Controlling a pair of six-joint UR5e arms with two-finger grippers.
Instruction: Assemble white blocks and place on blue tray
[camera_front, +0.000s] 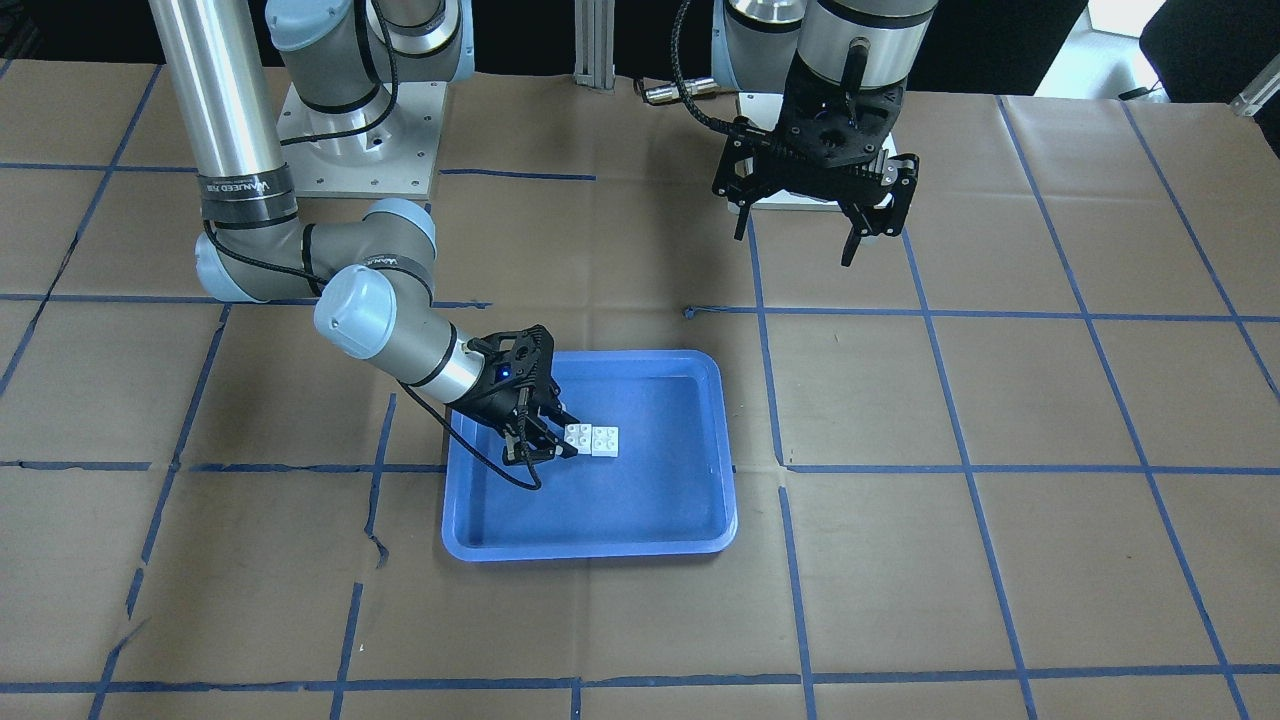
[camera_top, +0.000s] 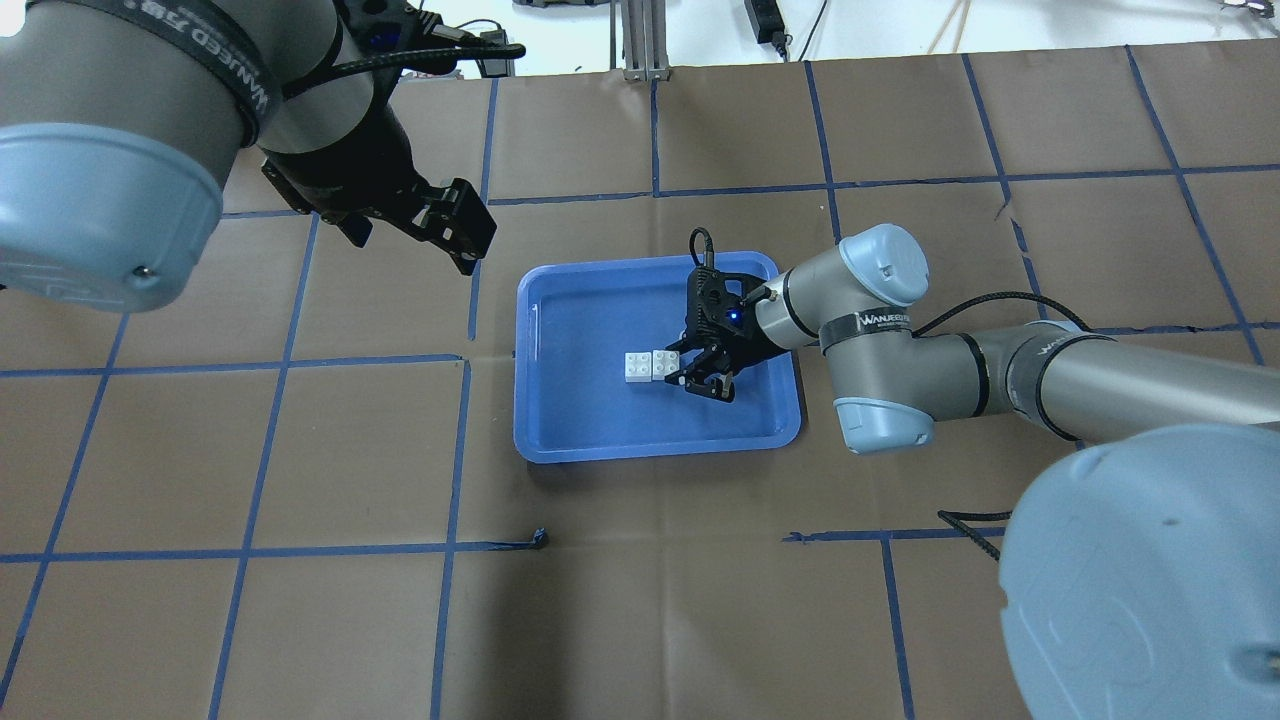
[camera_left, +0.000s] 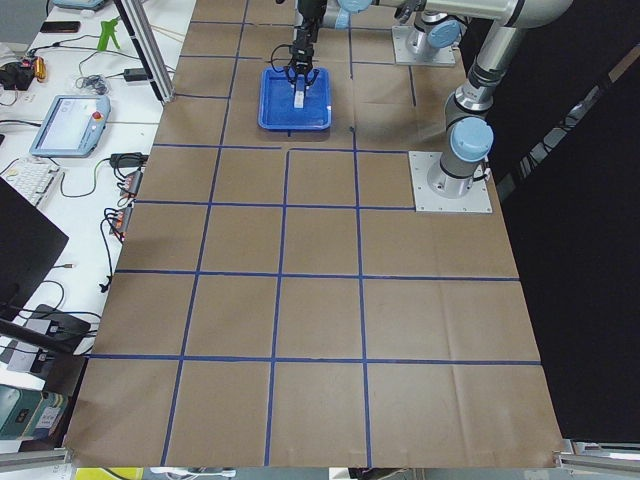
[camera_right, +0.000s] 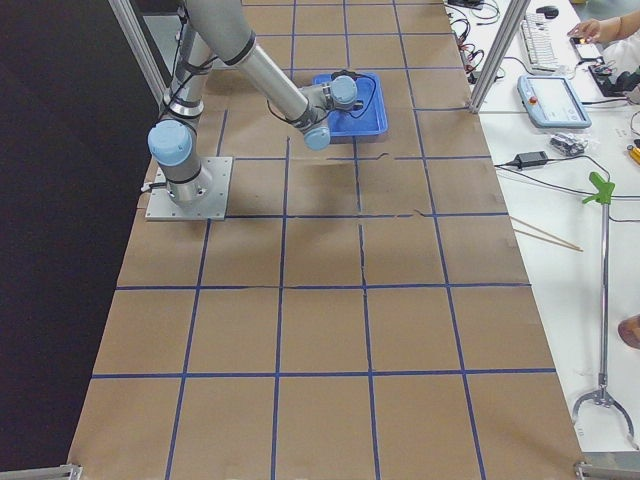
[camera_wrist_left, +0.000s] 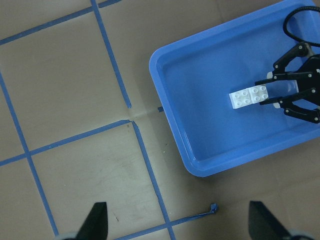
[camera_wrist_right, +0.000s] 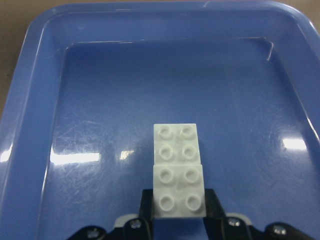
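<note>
The two white blocks (camera_front: 592, 440) lie end to end, touching, on the floor of the blue tray (camera_front: 590, 548). They also show in the overhead view (camera_top: 648, 366), the left wrist view (camera_wrist_left: 248, 96) and the right wrist view (camera_wrist_right: 176, 160). My right gripper (camera_front: 555, 438) reaches low into the tray (camera_top: 650, 450). Its fingers sit against both sides of the nearer block, shut on it. My left gripper (camera_front: 795, 248) hangs open and empty, high above the table and well away from the tray.
The table is covered with brown paper marked with a blue tape grid. The arm base plates (camera_front: 365, 140) stand at the robot's edge. In the side view a teach pendant (camera_left: 68, 122) and cables lie beyond the table's edge.
</note>
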